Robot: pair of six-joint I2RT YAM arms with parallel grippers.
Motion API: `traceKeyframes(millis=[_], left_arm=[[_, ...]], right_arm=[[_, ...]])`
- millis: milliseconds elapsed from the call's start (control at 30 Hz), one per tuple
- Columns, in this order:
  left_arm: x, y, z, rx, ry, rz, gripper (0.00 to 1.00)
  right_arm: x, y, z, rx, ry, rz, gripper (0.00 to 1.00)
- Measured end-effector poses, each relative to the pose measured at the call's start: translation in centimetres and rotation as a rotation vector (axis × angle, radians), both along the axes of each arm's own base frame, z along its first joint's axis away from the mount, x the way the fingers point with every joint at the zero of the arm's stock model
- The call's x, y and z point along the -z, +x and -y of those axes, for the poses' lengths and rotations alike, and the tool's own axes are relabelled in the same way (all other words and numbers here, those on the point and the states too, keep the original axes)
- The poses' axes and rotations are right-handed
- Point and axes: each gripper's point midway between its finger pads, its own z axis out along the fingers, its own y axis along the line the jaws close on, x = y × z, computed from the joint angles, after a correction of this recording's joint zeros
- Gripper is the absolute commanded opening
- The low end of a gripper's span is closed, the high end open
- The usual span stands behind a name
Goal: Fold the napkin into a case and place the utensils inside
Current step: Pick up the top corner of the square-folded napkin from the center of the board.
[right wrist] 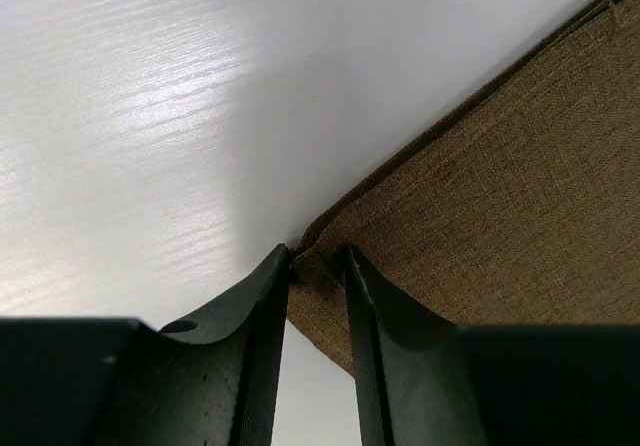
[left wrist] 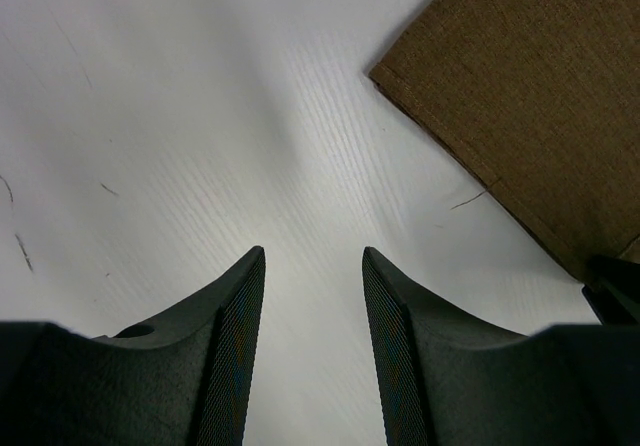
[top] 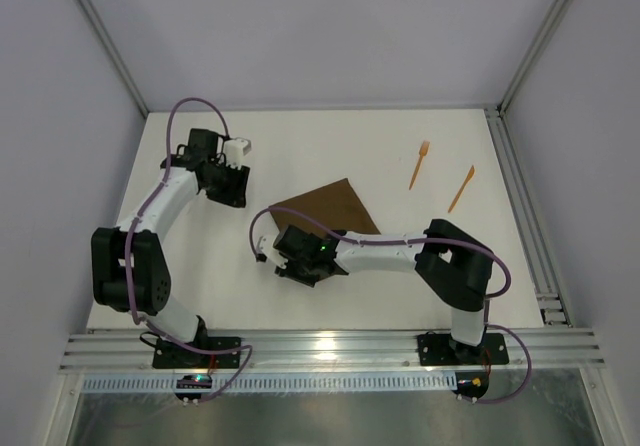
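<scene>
The dark brown napkin (top: pixel 335 211) lies flat and unfolded mid-table, turned like a diamond. My right gripper (top: pixel 288 264) sits over its near corner. In the right wrist view the fingers (right wrist: pixel 318 251) stand close together with the puckered corner of the napkin (right wrist: pixel 500 176) between them, not yet pinched. My left gripper (top: pixel 233 191) is open and empty above bare table, left of the napkin; its wrist view shows the jaws (left wrist: pixel 314 256) apart and the napkin's edge (left wrist: pixel 530 96) at upper right. The orange fork (top: pixel 419 164) and the plain pointed utensil (top: pixel 461 188) lie at the far right.
The white table (top: pixel 300 146) is walled in by grey panels. A metal rail (top: pixel 520 196) runs along its right edge and another (top: pixel 330 351) along the near edge by the arm bases. The right arm's forearm lies across the napkin's near side.
</scene>
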Motion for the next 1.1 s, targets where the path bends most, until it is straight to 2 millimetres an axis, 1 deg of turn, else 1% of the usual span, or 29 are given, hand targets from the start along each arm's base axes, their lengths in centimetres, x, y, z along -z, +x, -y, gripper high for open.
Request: traceKeyframes(millis=[67,100,133,200,333,467,633,800,933,1033,1100], left_arm=[[0.0,-0.1,0.1,0.003,-0.003,-0.003,0.46],[0.0,-0.1,0.1,0.005,-0.007,-0.004,0.46],[0.0,-0.1,0.2,0.007,-0.008,-0.005,0.46],[0.0,-0.2,0.2,0.010,-0.012,-0.007,0.46],[0.1,-0.3,0.3,0.012,-0.015,-0.012,0.46],[0.1,-0.3,0.4,0.014,-0.018,-0.016,0.46],[0.2,-0.3,0.4,0.015,-0.019,-0.019,0.46],[0.4,-0.3,0.4,0.015,-0.020,-0.023,0.46],[0.4,-0.4,0.4,0.016,-0.020,-0.024,0.46],[0.4,-0.4,0.4,0.016,-0.020,-0.025,0.46],[0.4,-0.4,0.4,0.016,-0.020,-0.026,0.46]], right_arm=[[0.0,0.0,0.0,0.001,0.001,-0.001,0.33],[-0.1,0.0,-0.1,0.003,0.003,-0.001,0.36],[-0.1,0.0,-0.2,0.006,0.007,-0.004,0.44],[-0.3,-0.2,-0.4,0.006,0.019,-0.017,0.45],[-0.6,-0.4,-0.9,0.003,0.040,-0.034,0.43],[-0.6,0.0,-0.8,0.024,0.048,-0.047,0.28],[-0.6,0.5,-0.5,0.044,0.048,-0.049,0.24],[-0.6,0.5,-0.5,0.043,0.047,-0.049,0.17],[-0.6,0.5,-0.5,0.047,0.048,-0.050,0.03],[-1.0,0.5,-0.5,0.054,0.056,-0.050,0.03],[-1.7,0.8,-0.5,0.064,0.074,-0.048,0.03]])
